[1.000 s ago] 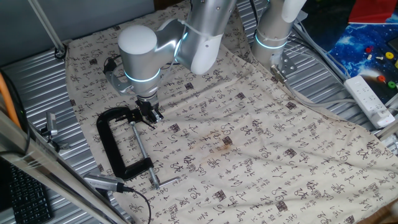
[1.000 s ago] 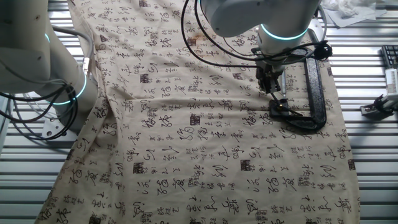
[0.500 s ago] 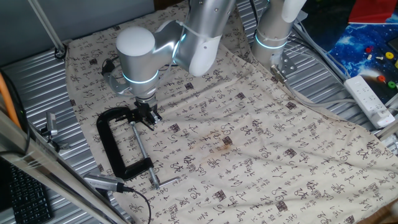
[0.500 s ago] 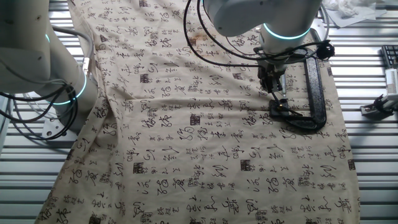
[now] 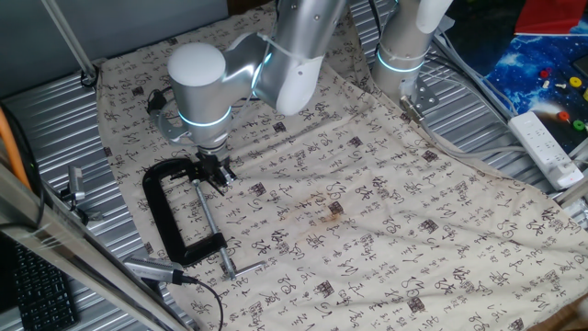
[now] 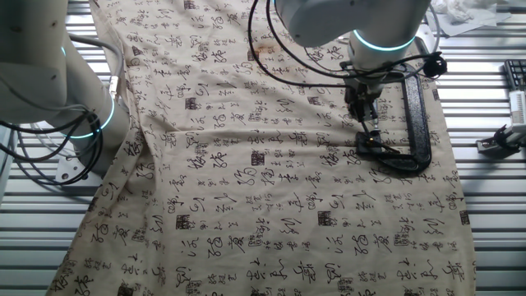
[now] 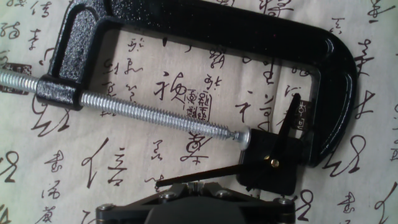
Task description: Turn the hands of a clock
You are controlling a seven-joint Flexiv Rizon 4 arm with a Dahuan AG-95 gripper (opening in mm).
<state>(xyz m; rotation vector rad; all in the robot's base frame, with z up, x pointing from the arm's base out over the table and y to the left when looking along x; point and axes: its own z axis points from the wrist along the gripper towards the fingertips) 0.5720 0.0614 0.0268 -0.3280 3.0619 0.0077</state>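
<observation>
Calligraphy-printed cloth [image 5: 386,202] covers the ribbed metal surface [image 5: 55,110] on which a black C-clamp [image 7: 336,68] lies flat. At left in the hand view, the clamp's silver threaded screw [image 7: 143,112] runs from the edge of the picture, through the clamp's arm, rightward and slightly downward to meet a small black block [image 7: 273,171] held in the clamp's jaw at lower right. On that block, the hands [image 7: 273,158] are joined at a brass-coloured pivot: the longer one stretches leftward and a little down, its tip low at centre, just above the claw, while the shorter one rises nearly upright, leaning slightly right toward the inner curve of the clamp. In one fixed view the silver arm [image 5: 276,64] bends down over the head of the clamp, with the claw [image 5: 211,172] just beside the block; in the other fixed view the claw [image 6: 364,111] sits at the same spot beside the clamp frame. Its fingers are too small and dark in both fixed views to tell whether they are parted or closed, but the hand view shows the closed claw at its bottom edge.
</observation>
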